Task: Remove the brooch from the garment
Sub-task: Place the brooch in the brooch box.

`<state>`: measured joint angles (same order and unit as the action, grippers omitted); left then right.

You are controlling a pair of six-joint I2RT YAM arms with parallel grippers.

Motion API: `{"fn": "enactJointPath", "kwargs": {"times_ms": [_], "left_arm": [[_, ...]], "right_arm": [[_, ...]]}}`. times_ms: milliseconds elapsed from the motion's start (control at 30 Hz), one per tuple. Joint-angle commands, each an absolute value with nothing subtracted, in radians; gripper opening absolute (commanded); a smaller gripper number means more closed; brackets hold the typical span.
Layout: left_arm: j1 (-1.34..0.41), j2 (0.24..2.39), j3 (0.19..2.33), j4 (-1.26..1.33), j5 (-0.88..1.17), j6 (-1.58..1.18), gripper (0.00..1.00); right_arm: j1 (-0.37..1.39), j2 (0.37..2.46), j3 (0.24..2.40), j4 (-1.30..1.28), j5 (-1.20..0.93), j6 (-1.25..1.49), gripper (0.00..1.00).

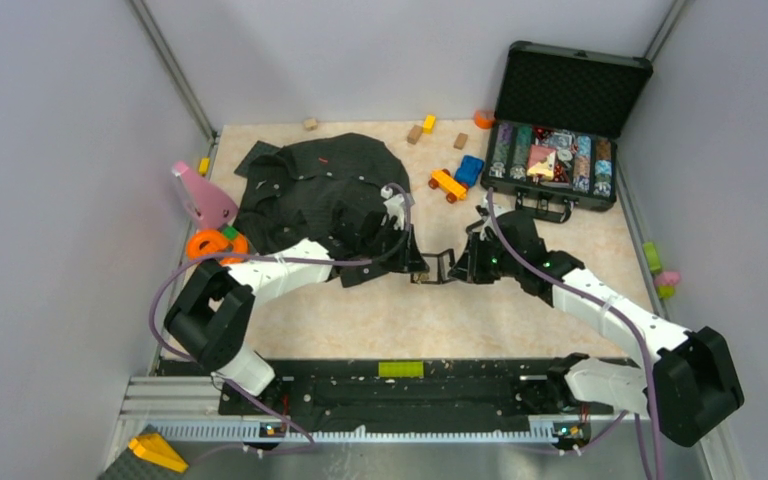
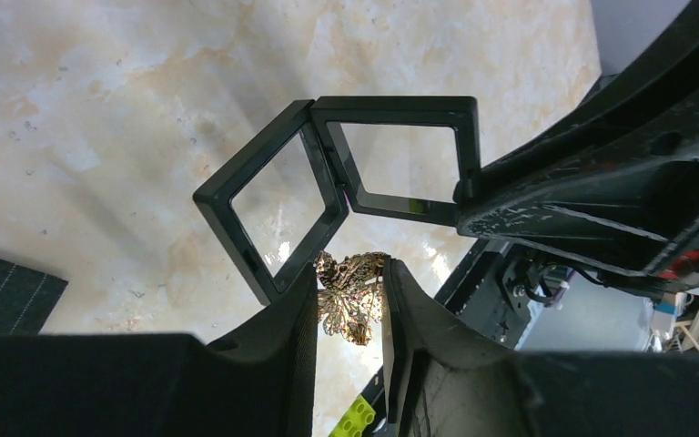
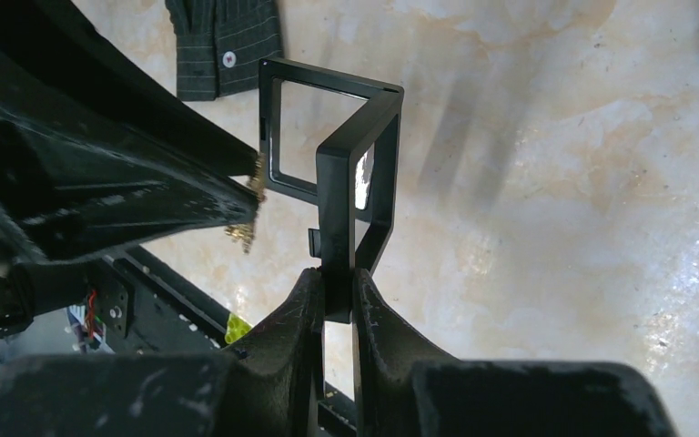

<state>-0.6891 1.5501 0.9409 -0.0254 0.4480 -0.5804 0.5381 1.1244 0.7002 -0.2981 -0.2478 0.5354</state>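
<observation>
left end effector (image 2: pixel 350 276) clamped on brooch (image 2: pixel 349 305) | right end effector (image 3: pixel 337 284) clamped on black frame box (image 3: pixel 335 196), lid open

No legible text, label, brand, number or sign noted in any view; contents of the open black case (image 1: pixel 572 92) too small to read.

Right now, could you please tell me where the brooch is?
In the left wrist view, the brooch is pinched in the left end effector, just beside the open black hinged box that the right end effector holds.
</observation>
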Motion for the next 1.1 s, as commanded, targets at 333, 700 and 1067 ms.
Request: {"fn": "enactJointPath", "kwargs": {"times_ms": [333, 700, 1067], "left_arm": [[-0.825, 1.669, 1.113, -0.152, 0.112, -0.412, 0.13], [-0.879, 1.728, 1.164, -0.194, 0.020, -0.371, 0.14], [-0.897, 1.758, 1.171, -0.208, 0.014, -0.360, 0.17]], "right_arm": [[0.528, 1.161, 0.726, -0.319, -0.298, 0.557, 0.00], [0.528, 1.183, 0.736, -0.327, -0.295, 0.540, 0.00], [0.528, 1.195, 0.735, -0.329, -0.287, 0.531, 0.00]]}}
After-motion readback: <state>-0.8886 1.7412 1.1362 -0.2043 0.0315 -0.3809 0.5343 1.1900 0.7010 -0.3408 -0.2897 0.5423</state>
